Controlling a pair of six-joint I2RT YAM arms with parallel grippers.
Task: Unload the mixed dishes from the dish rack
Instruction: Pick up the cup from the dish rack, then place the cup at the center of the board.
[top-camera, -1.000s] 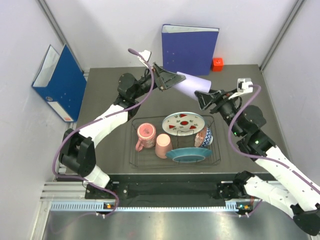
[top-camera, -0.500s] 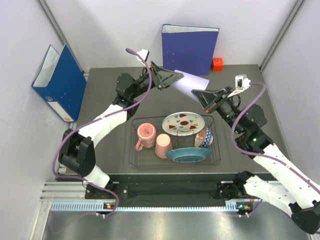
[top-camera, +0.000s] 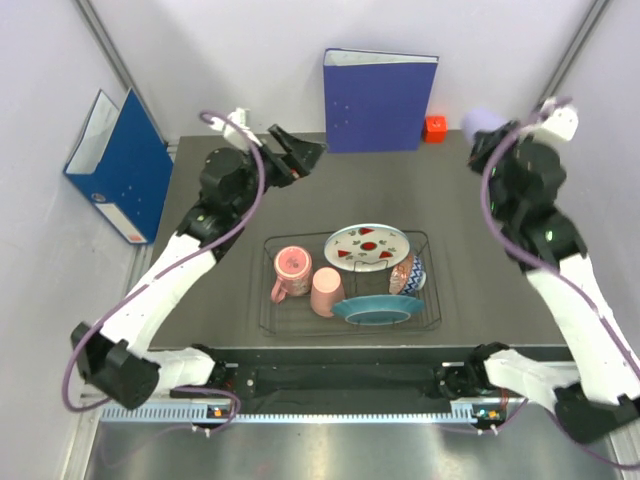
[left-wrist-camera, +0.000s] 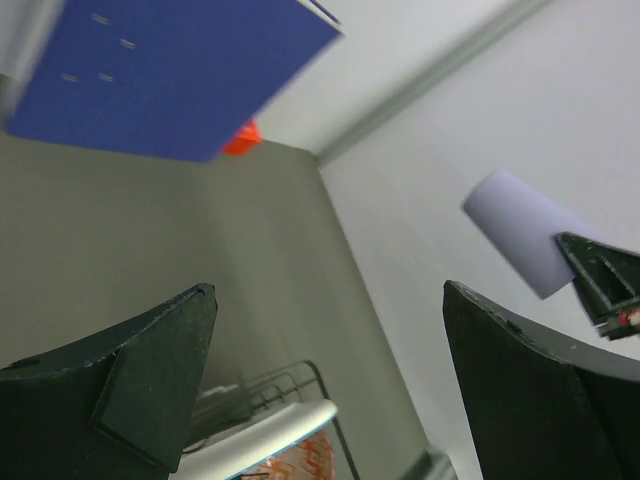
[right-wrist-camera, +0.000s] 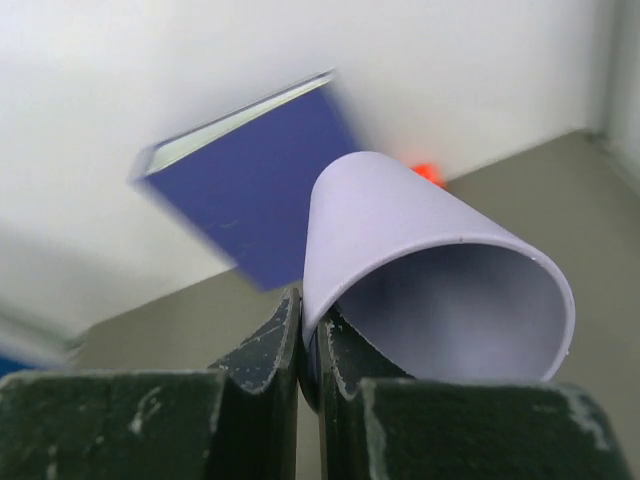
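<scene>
Tabletop (top-camera: 230, 300) is dark grey and matte, boxed in by pale walls on three sides. I see one blue binder (top-camera: 380, 95) upright against the back wall and a second blue binder (top-camera: 120, 165) leaning at the left wall. A small red cube (top-camera: 434, 128) sits just right of the upright one.

The dish rack (top-camera: 290, 318) stands at the near middle of the table. It holds two pink cups (top-camera: 291, 265) on its left, the white plate with red watermelon marks (top-camera: 367, 246) at the back, the teal plate (top-camera: 378, 309) at the front and the small patterned bowl (top-camera: 412, 271) on the right.

My left gripper (top-camera: 298, 150) hangs over the far left of the table with its fingers spread wide and nothing between them. My right gripper (right-wrist-camera: 308, 340) is raised by the far right corner, near the cube. Its fingers are pressed together on the wall of the lavender cup (right-wrist-camera: 440, 290), nipping it at the rim, with the cup's mouth turned toward the wrist camera. The cup is well clear of the rack.
</scene>
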